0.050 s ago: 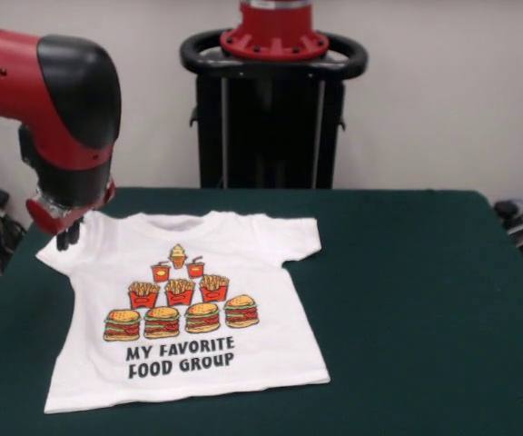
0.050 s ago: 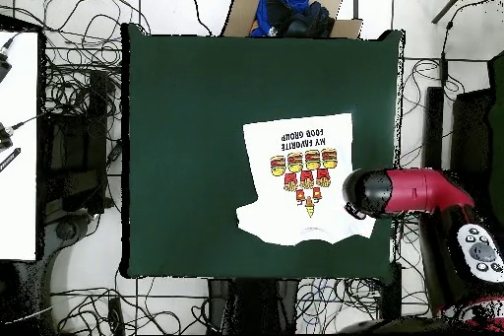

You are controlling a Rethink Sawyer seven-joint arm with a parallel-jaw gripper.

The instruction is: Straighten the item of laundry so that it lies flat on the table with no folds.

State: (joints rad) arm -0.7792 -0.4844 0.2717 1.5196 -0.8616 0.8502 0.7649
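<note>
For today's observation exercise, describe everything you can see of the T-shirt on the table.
The T-shirt is small, white and short-sleeved, of soft fabric, printed with burgers, fries, drinks and the black words "MY FAVORITE FOOD GROUP". It lies print-up and almost flat on the dark green table, both sleeves spread, hem edges slightly wavy. The gripper is at the tip of one sleeve; whether it touches the cloth cannot be told. Nothing else touches the shirt.

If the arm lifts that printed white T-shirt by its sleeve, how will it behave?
The small white short-sleeved printed T-shirt lies thin and flat, so it would probably droop limply and fold. It looks light. Pushed across the dark green felt-like table, it would likely bunch rather than slide.
</note>
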